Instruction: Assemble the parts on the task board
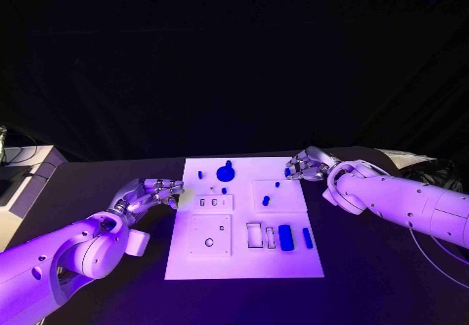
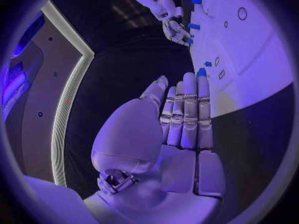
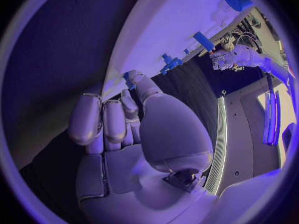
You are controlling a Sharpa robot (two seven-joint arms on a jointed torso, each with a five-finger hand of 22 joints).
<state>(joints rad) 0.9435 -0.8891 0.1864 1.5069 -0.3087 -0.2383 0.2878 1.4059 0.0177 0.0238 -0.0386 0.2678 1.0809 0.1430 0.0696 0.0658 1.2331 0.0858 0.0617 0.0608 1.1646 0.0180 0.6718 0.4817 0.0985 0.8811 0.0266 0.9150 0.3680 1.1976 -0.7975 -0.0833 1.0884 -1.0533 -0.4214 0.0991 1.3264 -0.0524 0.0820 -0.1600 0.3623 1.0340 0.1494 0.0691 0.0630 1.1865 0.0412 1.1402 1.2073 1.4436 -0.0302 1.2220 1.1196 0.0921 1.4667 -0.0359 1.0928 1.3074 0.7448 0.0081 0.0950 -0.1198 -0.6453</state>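
Blue bars [image 1: 285, 237] are lying beside the near slots of the task board [image 1: 245, 267]. Left hand [image 1: 156, 193] is hovering beside the board, fingers straight, together, empty. Right hand [image 1: 305, 164] is pinching a small blue part [image 1: 287, 172] at the far edge; risk: weak pinch, part slipping off the board.

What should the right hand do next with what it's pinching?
Probably carry it inward over the task board toward a free slot. The right hand sits at the board's far right edge, pinching a small blue part; the left hand waits empty beside the board.
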